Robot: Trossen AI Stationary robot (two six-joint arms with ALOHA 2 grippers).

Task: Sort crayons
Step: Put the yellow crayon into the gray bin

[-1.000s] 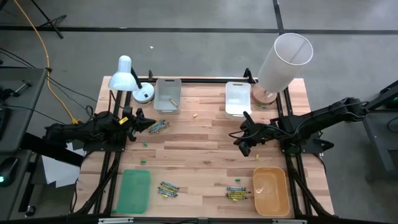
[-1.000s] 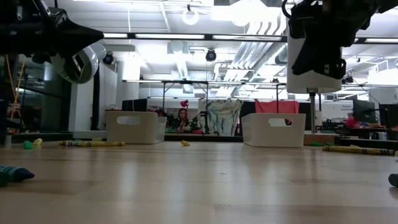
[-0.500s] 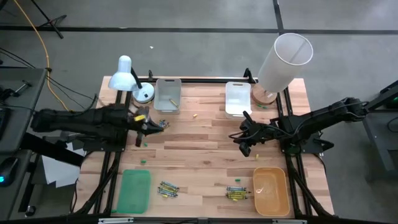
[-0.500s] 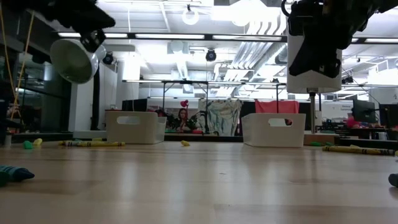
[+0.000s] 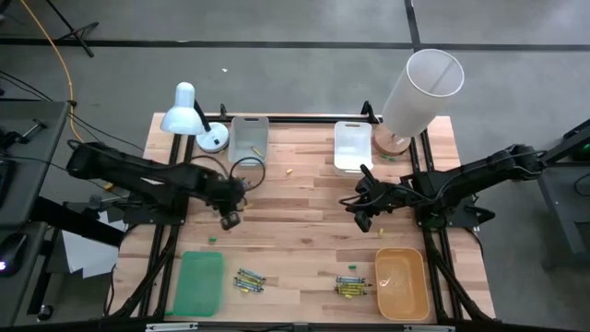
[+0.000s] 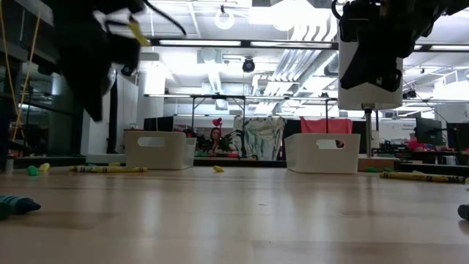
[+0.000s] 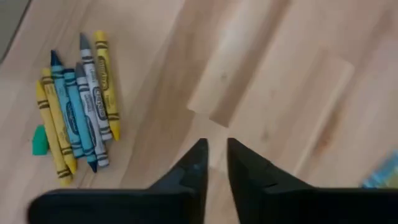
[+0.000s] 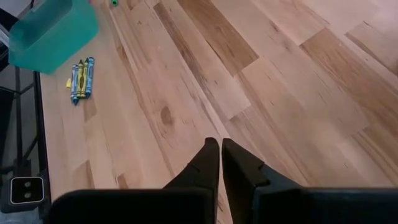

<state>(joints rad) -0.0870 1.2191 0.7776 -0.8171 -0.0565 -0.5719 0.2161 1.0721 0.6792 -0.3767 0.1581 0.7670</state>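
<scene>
From above, the left gripper [image 5: 230, 219] hangs over the wooden table [image 5: 304, 240] ahead of the grey bin [image 5: 248, 141], while the right gripper [image 5: 359, 217] waits mid-table; crayons [image 5: 249, 279] lie beside the green tray [image 5: 200, 282]. At table height, more crayons [image 6: 108, 169] rest near a white bin [image 6: 155, 149]. The left wrist view shows its fingers [image 7: 198, 163] slightly parted, empty, near bundled crayons [image 7: 77, 107]. The right wrist view shows fingers [image 8: 208, 160] pinched together, empty.

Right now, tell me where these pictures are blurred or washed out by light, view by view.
Low view: the left arm is a dark smear at upper left, and ceiling lights glare above. Left wrist view: soft throughout, the crayons slightly fuzzy. Right wrist view: sharper, even light on the table. High view: even light, no glare.
</scene>
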